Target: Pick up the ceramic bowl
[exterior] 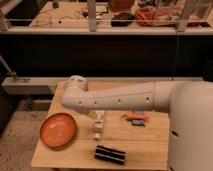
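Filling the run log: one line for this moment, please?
gripper right of ceramic bowl, apart | jaws open | bowl not held

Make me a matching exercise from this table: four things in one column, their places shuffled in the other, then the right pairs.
A. ceramic bowl
B. gripper
C. black object
D. small orange item

1. closest to the table's front edge, in front of the gripper
2. at the table's left end
3. right of the gripper, just below the arm
4. pointing down over the table's left part, right of the bowl

Pairs: A-2, B-4, C-1, D-3.
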